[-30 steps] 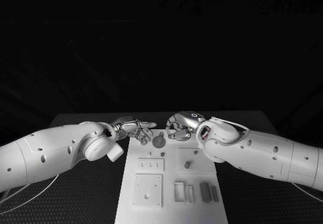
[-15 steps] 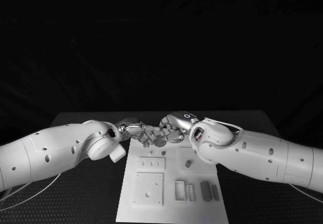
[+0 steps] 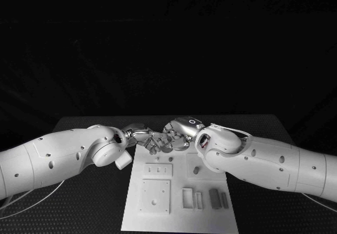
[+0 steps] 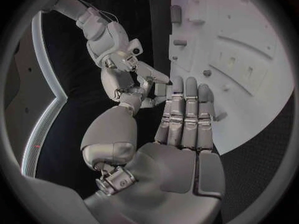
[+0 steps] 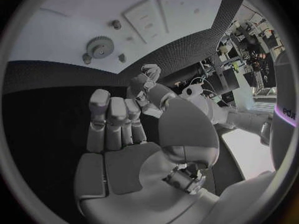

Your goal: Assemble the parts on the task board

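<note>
The white task board (image 3: pixel 140 217) runs down the middle of the table. Both hands meet over its far end: my left hand (image 3: pixel 144 137) comes in from the left and my right hand (image 3: pixel 181 132) from the right, fingertips nearly touching. In the left wrist view my left hand (image 4: pixel 184 115) has straight fingers and holds nothing, with the right hand (image 4: pixel 127 72) just beyond it. My right hand (image 5: pixel 113 118) is also empty. A grey gear (image 5: pixel 97 47) lies free on the board (image 5: pixel 56 30), with small pegs (image 5: pixel 87 58) beside it.
Nearer me on the board lie a slotted plate (image 3: pixel 158 170), a square plate (image 3: pixel 154 197), a small peg (image 3: pixel 196 170), an open frame (image 3: pixel 187 199) and two grey bars (image 3: pixel 214 199). Black table (image 3: pixel 84 204) flanks the board on both sides.
Both hands have moved toward each other over the board's far end. The gear that showed between them a second ago is now partly hidden behind them in the head view.
</note>
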`<move>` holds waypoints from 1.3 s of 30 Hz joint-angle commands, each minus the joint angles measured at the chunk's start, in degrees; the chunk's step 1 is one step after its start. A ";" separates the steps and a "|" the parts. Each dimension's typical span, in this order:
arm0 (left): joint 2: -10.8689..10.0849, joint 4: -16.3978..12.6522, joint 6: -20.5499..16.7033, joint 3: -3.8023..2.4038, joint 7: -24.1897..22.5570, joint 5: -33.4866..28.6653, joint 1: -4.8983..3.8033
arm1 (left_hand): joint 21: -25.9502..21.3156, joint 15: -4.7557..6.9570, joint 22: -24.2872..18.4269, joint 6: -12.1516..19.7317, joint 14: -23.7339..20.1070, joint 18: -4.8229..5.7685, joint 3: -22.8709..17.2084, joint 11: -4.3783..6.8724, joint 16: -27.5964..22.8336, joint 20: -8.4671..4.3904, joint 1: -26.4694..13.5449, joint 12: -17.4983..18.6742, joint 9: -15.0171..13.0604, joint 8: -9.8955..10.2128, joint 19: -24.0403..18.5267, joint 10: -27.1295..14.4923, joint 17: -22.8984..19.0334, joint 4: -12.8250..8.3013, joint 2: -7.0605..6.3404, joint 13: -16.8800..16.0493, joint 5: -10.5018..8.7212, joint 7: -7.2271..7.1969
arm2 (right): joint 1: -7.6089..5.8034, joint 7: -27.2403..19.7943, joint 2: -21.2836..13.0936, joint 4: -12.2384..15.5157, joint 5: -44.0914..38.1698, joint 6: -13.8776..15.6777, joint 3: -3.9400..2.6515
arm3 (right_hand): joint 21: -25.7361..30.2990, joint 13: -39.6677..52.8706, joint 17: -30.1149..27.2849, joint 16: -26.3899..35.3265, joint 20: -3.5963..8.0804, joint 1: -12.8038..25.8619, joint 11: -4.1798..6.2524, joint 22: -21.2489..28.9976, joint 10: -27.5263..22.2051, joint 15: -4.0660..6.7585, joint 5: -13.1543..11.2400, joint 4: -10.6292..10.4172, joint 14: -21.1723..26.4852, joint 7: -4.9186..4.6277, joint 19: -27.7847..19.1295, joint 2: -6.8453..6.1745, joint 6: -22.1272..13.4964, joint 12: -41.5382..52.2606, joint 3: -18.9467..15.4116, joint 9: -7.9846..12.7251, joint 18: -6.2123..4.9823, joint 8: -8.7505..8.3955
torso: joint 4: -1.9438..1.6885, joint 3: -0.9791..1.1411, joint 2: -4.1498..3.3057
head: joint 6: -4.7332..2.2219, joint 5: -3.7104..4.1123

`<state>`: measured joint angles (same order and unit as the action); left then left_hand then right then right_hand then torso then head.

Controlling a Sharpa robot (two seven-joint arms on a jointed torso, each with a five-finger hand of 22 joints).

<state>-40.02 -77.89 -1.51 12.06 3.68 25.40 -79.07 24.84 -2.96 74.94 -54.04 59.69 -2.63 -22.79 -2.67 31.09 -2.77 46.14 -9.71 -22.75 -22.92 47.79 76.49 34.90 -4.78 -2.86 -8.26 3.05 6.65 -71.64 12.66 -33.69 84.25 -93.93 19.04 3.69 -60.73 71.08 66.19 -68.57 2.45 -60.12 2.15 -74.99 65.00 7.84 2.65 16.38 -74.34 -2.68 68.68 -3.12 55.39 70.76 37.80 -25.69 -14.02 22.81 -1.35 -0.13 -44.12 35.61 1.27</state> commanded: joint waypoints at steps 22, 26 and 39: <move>0.41 -0.47 1.42 0.00 0.91 0.49 -0.07 | 0.80 0.19 1.07 -1.36 -0.40 -0.66 -0.07 0.06 0.64 -0.13 1.56 -0.64 -0.12 0.43 -0.32 0.47 0.11 -2.44 2.71 -0.54 -0.11 -0.08 | 0.04 0.15 1.18 0.38 -1.00 -1.20 0.62 | 0.10 -0.11 -0.02 -0.02 0.23 0.27 0.13 -0.38 -0.10 0.20 0.14 0.11 -0.07 -1.16 0.31 -0.80 4.81 -0.26 0.63 -5.53 -0.98 2.65 | 0.05 -0.08 -0.01 | 0.32 0.07; 0.64 -0.36 1.58 0.00 1.00 0.48 -0.07 | 0.81 0.19 1.06 -1.39 -0.40 -0.65 -0.06 0.06 0.65 -0.13 1.60 -0.64 -0.12 0.44 -0.34 0.48 0.11 -2.57 2.90 -0.56 -0.10 -0.08 | 0.04 0.26 1.26 0.49 -1.00 -1.30 0.71 | 0.11 -0.09 -0.02 -0.02 0.23 0.28 0.13 -0.37 -0.08 0.20 0.14 0.11 -0.07 -1.16 0.32 -0.82 4.81 -0.24 0.65 -5.54 -0.98 2.65 | 0.07 -0.07 -0.01 | 0.43 0.06; 0.52 -0.38 2.32 0.00 1.65 0.41 -0.05 | 1.53 0.24 1.01 -3.54 -0.04 -0.09 -8.45 0.60 1.10 -0.15 5.59 -1.15 -0.28 0.84 -0.46 1.72 -0.06 -7.58 7.20 -1.40 0.20 -0.60 | 0.04 0.43 1.16 -0.02 -1.04 -1.85 0.85 | 0.15 -0.11 -0.04 0.02 0.25 0.24 0.14 -0.35 -0.05 0.20 0.14 0.11 -0.10 -1.15 0.37 -1.07 4.79 -0.30 0.99 -5.65 -0.98 2.64 | 0.02 -0.03 0.02 | 0.74 0.18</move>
<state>-39.65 -77.99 -0.62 12.16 5.84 26.12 -79.03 26.17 -2.76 74.92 -57.35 59.48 -2.17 -30.95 -2.04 32.02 -2.97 51.35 -10.66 -22.85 -22.11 47.58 77.94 34.88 -12.33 4.31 -9.65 3.27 6.03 -71.68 13.36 -32.62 84.16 -94.33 18.32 4.50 -60.72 71.02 66.17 -68.57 2.46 -59.45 2.15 -74.99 65.01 7.65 2.44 16.39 -74.54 -2.37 69.08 -4.55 55.90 70.76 38.44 -25.79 -14.03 23.13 -1.31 -0.17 -44.10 36.31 1.45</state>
